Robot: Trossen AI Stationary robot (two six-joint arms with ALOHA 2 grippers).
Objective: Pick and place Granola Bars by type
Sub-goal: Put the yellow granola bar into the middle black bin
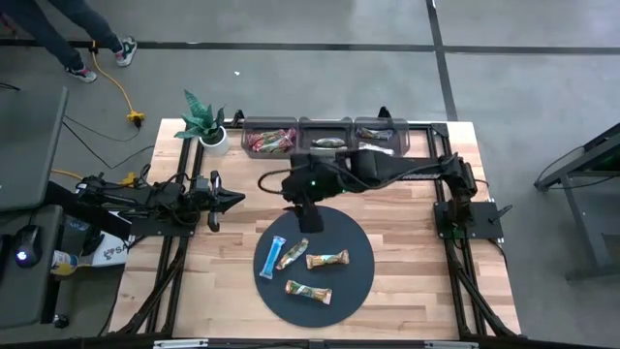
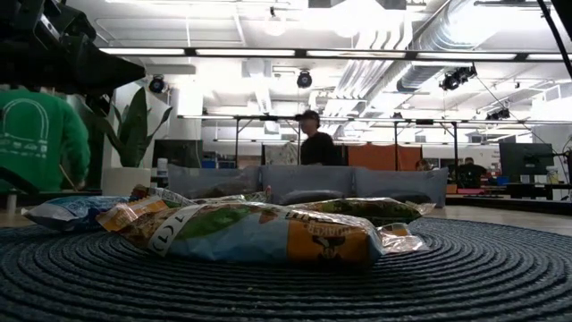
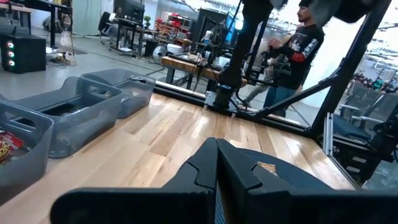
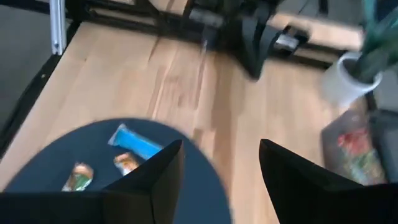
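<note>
Several granola bars lie flat on the dark round disc (image 1: 354,281): a light blue one (image 1: 270,255), another beside it (image 1: 292,255), and two green-brown ones (image 1: 327,259) (image 1: 308,291). More bars lie in the clear bins at the far edge; red ones (image 1: 271,142) fill the left bin. My right gripper (image 1: 309,220) hangs open and empty above the disc's far edge. In the right wrist view it (image 4: 217,168) looks down on the blue bar (image 4: 138,143). My left gripper (image 1: 232,199) waits shut at the table's left, touching nothing.
Three clear bins (image 1: 327,129) stand in a row along the far edge. A potted plant (image 1: 205,124) stands at the far left corner. Bare wood lies between the disc and the bins. People show in the room beyond the table (image 2: 315,139).
</note>
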